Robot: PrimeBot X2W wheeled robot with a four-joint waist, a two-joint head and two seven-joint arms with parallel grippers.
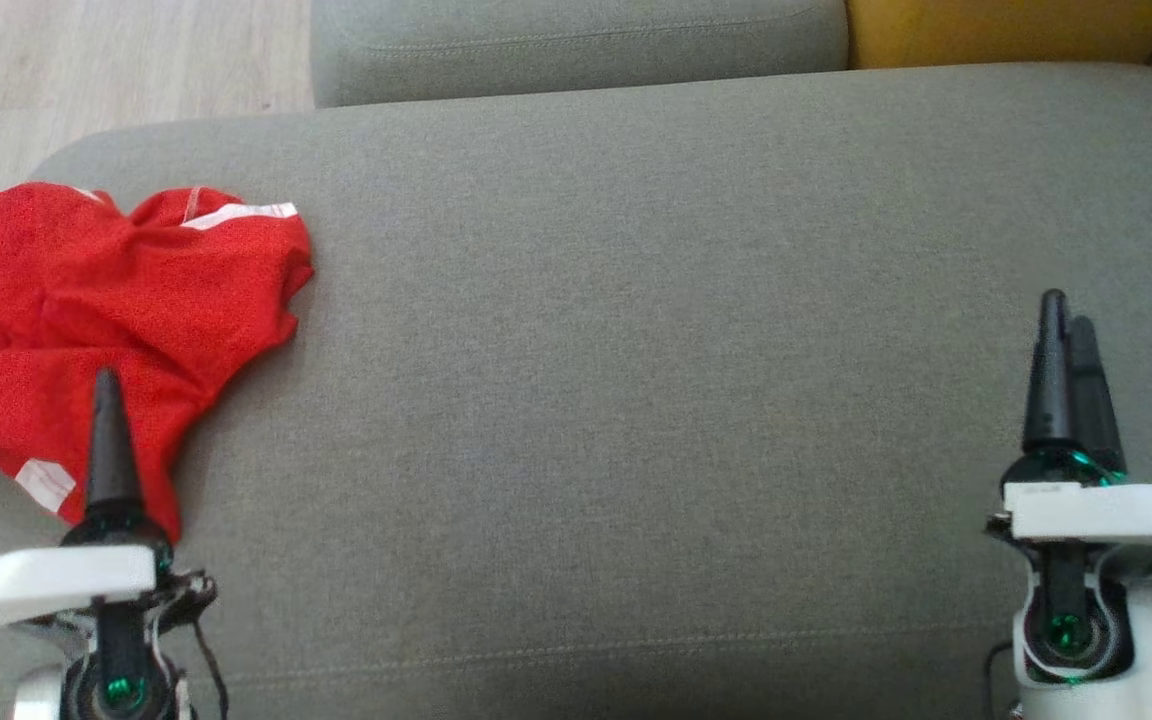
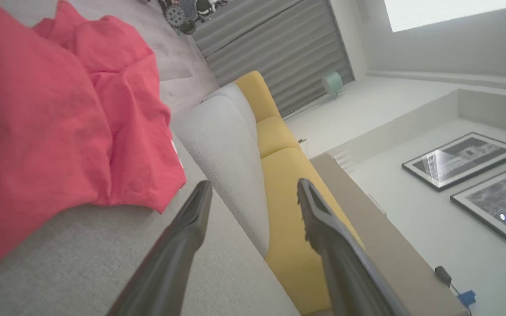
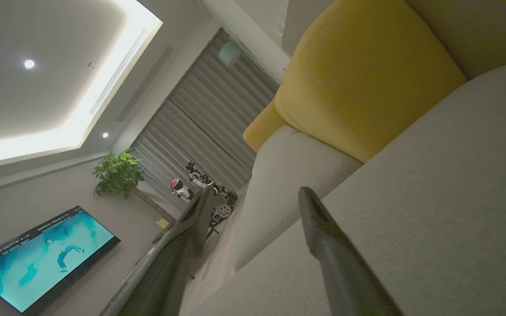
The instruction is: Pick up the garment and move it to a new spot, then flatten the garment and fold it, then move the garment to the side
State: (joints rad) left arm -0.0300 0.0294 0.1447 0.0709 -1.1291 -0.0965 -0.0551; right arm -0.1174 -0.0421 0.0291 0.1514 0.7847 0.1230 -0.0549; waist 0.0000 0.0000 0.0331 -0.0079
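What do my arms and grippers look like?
Left gripper and right gripper match: two long, tapered dark fingers on a black base lit green, a flat white bracket across each wrist, pale forearm casing, thin dark and white cables looping beside the wrists.

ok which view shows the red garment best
Head view: almost the whole red garment, crumpled at the left end of the grey cushion. The left wrist view catches part of it, close and cropped. The right wrist view faces the yellow cushion and room.

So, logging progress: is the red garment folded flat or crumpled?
Crumpled, not folded: the red garment lies in a wrinkled heap at the left end of the grey seat cushion, white trim askew.
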